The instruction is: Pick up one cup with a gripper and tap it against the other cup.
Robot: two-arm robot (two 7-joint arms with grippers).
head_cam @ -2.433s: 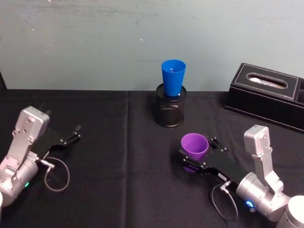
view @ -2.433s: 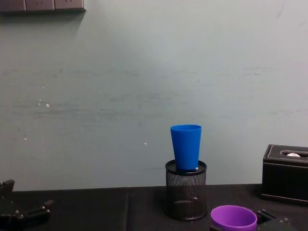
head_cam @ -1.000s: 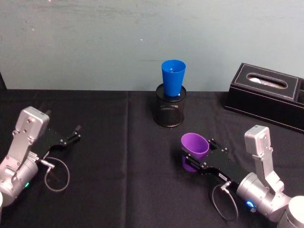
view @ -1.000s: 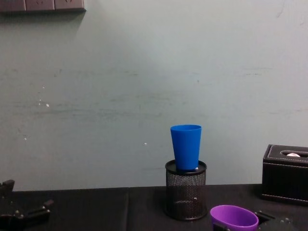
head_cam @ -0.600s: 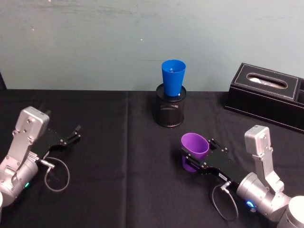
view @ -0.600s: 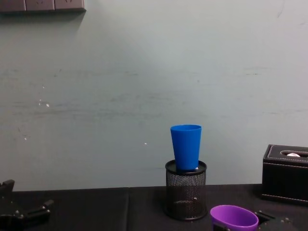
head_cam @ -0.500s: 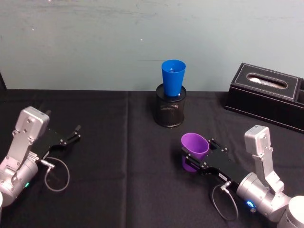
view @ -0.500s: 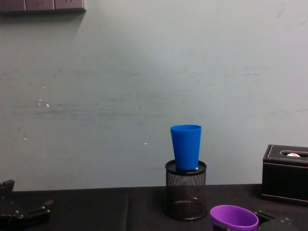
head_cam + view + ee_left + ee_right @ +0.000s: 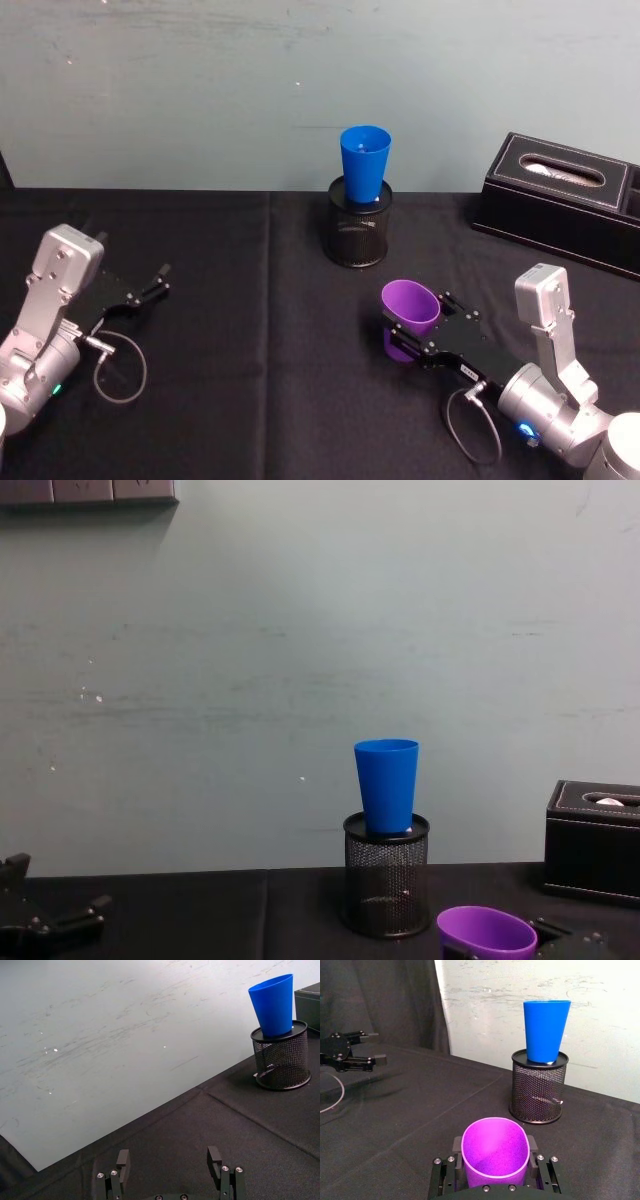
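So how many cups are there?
2. The purple cup is held in the right gripper; the blue cup stands on the black mesh holder farther back.

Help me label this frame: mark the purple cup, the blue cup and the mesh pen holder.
purple cup [image 9: 410,306]: head view, inner wall inside its open mouth.
blue cup [image 9: 365,172]: head view, middle of its outer wall.
mesh pen holder [image 9: 354,241]: head view, front of its mesh wall.
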